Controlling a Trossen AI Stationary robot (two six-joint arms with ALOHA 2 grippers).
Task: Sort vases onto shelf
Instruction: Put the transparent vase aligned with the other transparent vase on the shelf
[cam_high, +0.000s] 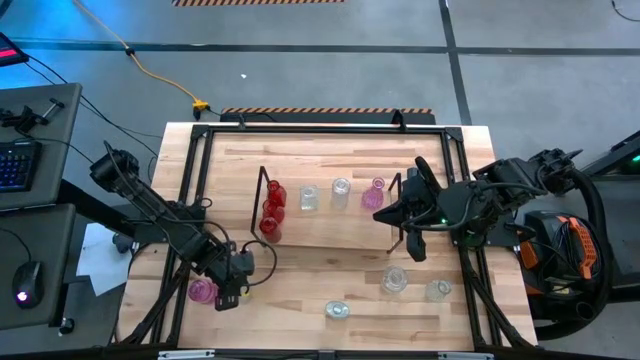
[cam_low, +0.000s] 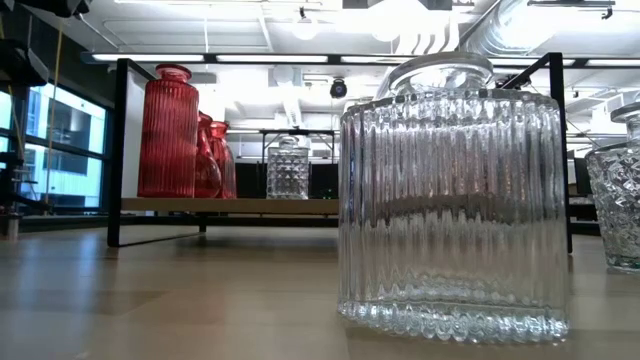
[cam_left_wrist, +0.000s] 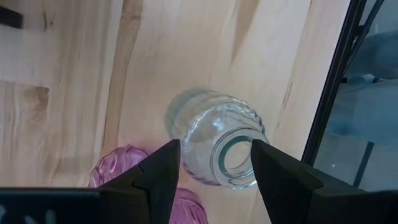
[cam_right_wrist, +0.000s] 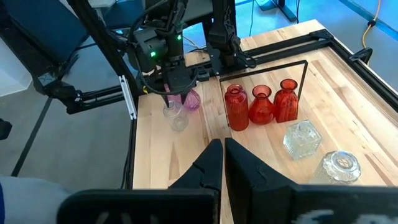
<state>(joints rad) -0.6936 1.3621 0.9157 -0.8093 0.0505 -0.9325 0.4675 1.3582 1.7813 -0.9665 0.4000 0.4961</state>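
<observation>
The shelf (cam_high: 330, 228) stands mid-table and holds three red vases (cam_high: 272, 210), two clear ones (cam_high: 309, 198) and a pink one (cam_high: 373, 193), all upright on its board. My left gripper (cam_left_wrist: 214, 165) is open at the near left, pointing steeply down. Its fingers stand on either side of the neck of an upright clear vase (cam_left_wrist: 211, 143) that rests on the table. A pink vase (cam_left_wrist: 121, 168) stands close beside it. Whether the fingers touch the clear vase, I cannot tell. My right gripper (cam_right_wrist: 222, 158) is shut and empty, raised over the shelf's right end.
Three loose clear vases (cam_high: 394, 279), (cam_high: 438, 290), (cam_high: 337, 310) stand on the near right of the table; one of them (cam_low: 450, 200) fills the low view. The black table frame (cam_left_wrist: 333, 93) runs close beside the left gripper's vase.
</observation>
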